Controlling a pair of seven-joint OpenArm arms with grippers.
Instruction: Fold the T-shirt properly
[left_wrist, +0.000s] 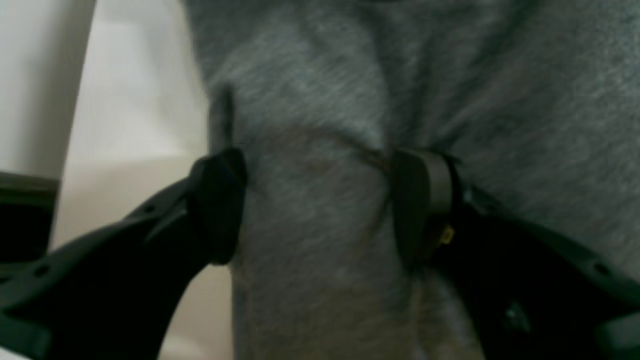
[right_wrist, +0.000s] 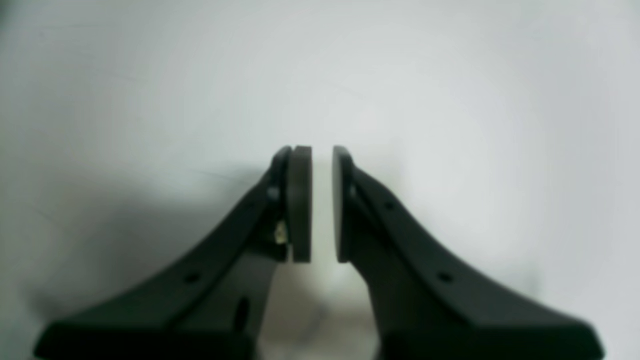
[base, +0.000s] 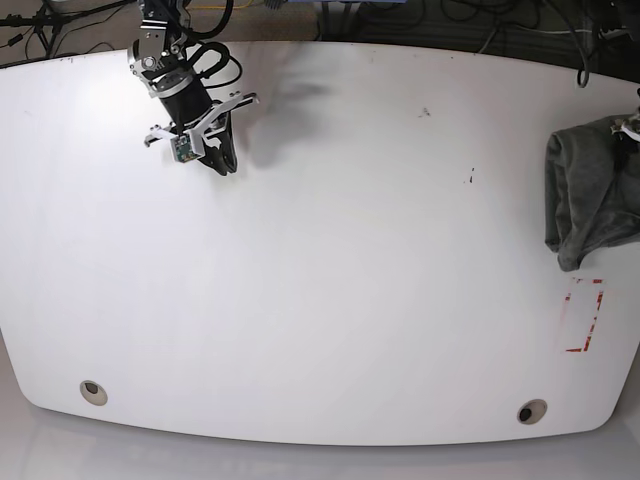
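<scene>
Two arms: one at the table's far left, one out at the far right edge
T-shirt (base: 590, 190): grey, bunched in a heap at the table's right edge – partly cut off by the base view's border
Left gripper (left_wrist: 315, 205): jaws spread wide, a fold of the shirt lying between the two pads; the left pad (left_wrist: 220, 205) sits at the cloth's edge, the right pad (left_wrist: 417, 202) presses against a crease
Cloth close up: heathered knit, wrinkles running from the right pad toward the top
Right gripper (right_wrist: 322, 205): pads nearly pressed together, only a thin slit between them – nothing in it
Right gripper, base view (base: 222, 160): points down at the far left of the table, well apart from the shirt
Table (base: 330, 250): white, with small dark specks right of centre
Tape (base: 585, 315): red outline near the right edge, just nearer than the shirt
Holes: one (base: 92, 391) near left, one (base: 530, 411) near right
</scene>
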